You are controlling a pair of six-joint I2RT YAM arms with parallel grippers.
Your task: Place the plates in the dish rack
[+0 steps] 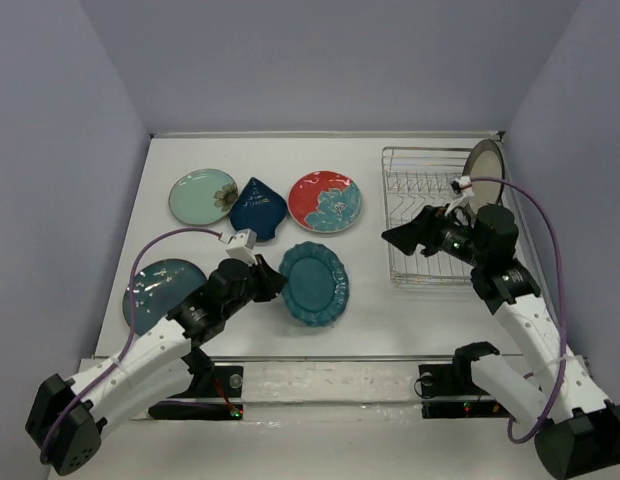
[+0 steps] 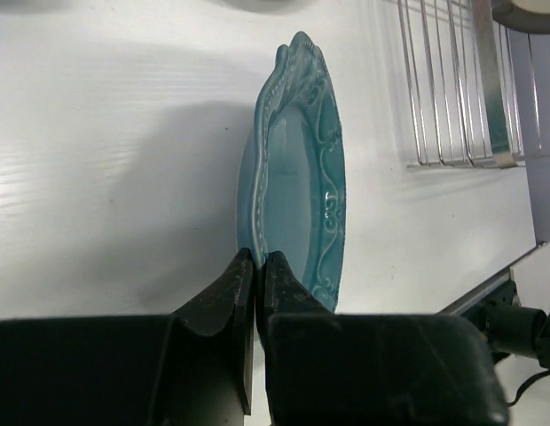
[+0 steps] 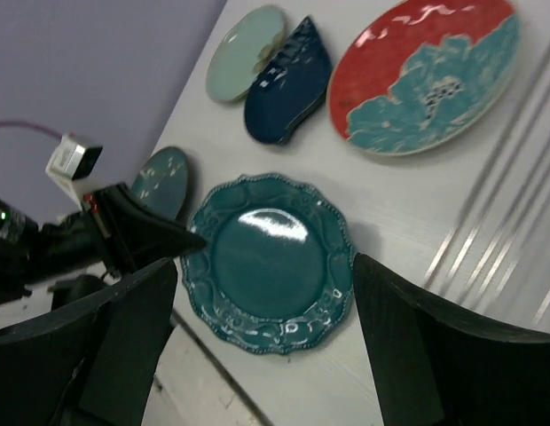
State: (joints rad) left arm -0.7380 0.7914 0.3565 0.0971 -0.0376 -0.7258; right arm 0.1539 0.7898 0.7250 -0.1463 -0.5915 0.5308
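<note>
Left hand [image 1: 276,284]: pinched shut on rim of teal scalloped plate [image 1: 313,283].
Right hand [image 1: 402,238]: wide open, empty, beside dish rack [image 1: 420,180].
Cream plate [image 1: 483,160]: upright in rack's far-right corner.

The top view is taken from high behind the near edge of the desk [image 1: 390,310], facing forward and down, far enough for the whole surface to be covered. The left wrist view is set just behind the left claw [image 2: 256,259], low, rolled sideways, very near the teal scalloped plate [image 2: 297,177]. The right wrist view is raised behind the right claw [image 3: 264,264], facing obliquely down. That plate and the dish rack [image 1: 430,215] are shared by all three.
</note>
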